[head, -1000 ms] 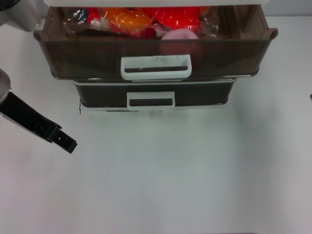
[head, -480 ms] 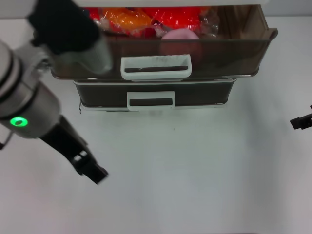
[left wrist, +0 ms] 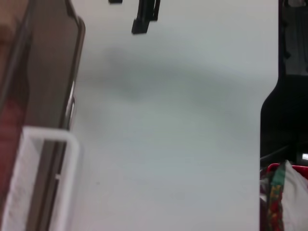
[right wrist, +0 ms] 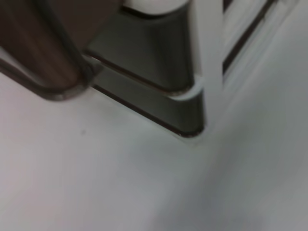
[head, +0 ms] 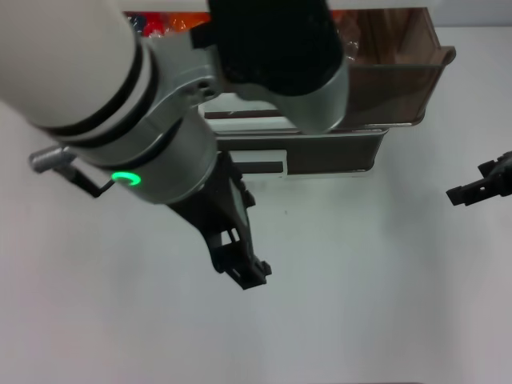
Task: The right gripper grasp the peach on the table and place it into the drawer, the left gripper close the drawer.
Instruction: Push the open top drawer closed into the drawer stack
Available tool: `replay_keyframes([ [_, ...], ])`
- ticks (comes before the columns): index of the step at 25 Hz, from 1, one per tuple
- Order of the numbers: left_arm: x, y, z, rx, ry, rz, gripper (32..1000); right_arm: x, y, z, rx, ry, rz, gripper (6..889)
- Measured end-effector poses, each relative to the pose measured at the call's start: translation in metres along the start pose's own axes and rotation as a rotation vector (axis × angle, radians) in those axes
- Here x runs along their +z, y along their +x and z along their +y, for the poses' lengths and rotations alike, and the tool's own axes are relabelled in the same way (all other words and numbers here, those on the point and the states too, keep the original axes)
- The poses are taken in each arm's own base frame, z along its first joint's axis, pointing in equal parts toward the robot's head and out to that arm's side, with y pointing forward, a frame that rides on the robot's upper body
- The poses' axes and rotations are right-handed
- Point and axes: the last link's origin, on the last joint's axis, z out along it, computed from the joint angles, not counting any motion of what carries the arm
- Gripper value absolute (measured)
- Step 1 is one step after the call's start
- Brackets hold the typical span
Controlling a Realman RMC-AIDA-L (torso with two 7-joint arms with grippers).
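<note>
My left arm's thick white-and-grey body with its green ring light [head: 124, 178] fills the upper left of the head view and covers most of the drawer [head: 392, 80], which stands pulled out. The peach is hidden behind that arm. My left gripper [head: 242, 268] hangs over the table [head: 360, 304], in front of the drawer stack. My right gripper [head: 470, 184] sits low at the far right, open and holding nothing. In the left wrist view the drawer's brown front [left wrist: 48, 62] and a white loop handle [left wrist: 45, 183] lie close by, with the right gripper [left wrist: 129, 12] farther off.
Below the open drawer sits a narrower dark drawer [head: 336, 152] with a small white handle [head: 268, 166]. Red and orange packets [head: 142, 21] show at the open drawer's back left. The right wrist view shows the drawer's brown corner [right wrist: 43, 43] above the dark lower drawer [right wrist: 159, 96].
My left arm has swung in from the left across the drawer front, hiding the peach and part of the wide handle. My right gripper has come further in from the right edge.
</note>
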Motion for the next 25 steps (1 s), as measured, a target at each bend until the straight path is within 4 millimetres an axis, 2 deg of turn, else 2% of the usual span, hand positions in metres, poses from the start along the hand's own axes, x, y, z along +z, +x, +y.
replay_keyframes([
  [6, 0.008, 0.017, -0.011, 0.050, -0.005, -0.010, 812, 0.001, -0.007, 0.002, -0.011, -0.008, -0.009, 865],
  [15, 0.019, 0.032, -0.026, 0.087, -0.011, -0.013, 812, 0.001, -0.012, 0.003, -0.014, -0.015, -0.035, 865],
  [21, 0.020, 0.036, -0.033, 0.103, 0.003, 0.006, 812, 0.001, -0.013, 0.004, -0.016, -0.015, -0.036, 865],
  [25, 0.018, 0.034, -0.046, 0.079, 0.017, 0.019, 812, 0.001, -0.015, 0.004, -0.017, -0.016, -0.040, 865],
])
